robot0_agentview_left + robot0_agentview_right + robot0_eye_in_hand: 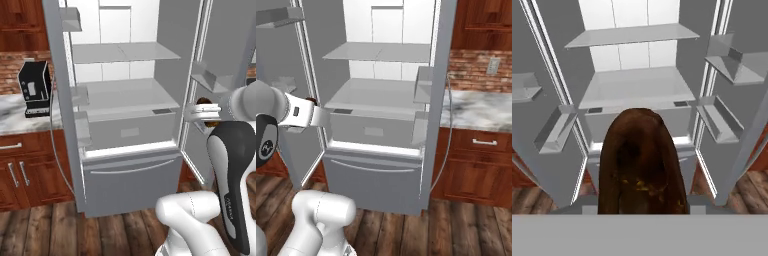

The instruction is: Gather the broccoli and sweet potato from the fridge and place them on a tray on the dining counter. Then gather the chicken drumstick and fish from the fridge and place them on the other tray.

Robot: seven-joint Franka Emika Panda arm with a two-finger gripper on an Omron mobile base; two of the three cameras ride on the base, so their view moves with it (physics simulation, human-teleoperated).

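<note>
A dark brown, glossy, rounded and elongated item with yellow flecks, most likely the chicken drumstick [639, 160], fills the lower middle of the hand view. My gripper [202, 111] is shut on it, in front of the open fridge [125, 100] midway between its two doors. The item hides the fingertips in the hand view. A small brown part of the drumstick [204, 101] shows above the hand in the left base view, and a reddish bit [311, 100] in the right base view by the gripper [312, 116]. The fridge shelves [632, 35] look bare. Broccoli, sweet potato, fish and trays are out of view.
Both fridge doors stand open, with door bins on the left door [80, 95] and the right door [215, 80]. A closed freezer drawer [130, 180] is below. A coffee machine [36, 87] sits on the marble counter [481, 110]. Wooden cabinets [25, 175] flank the fridge.
</note>
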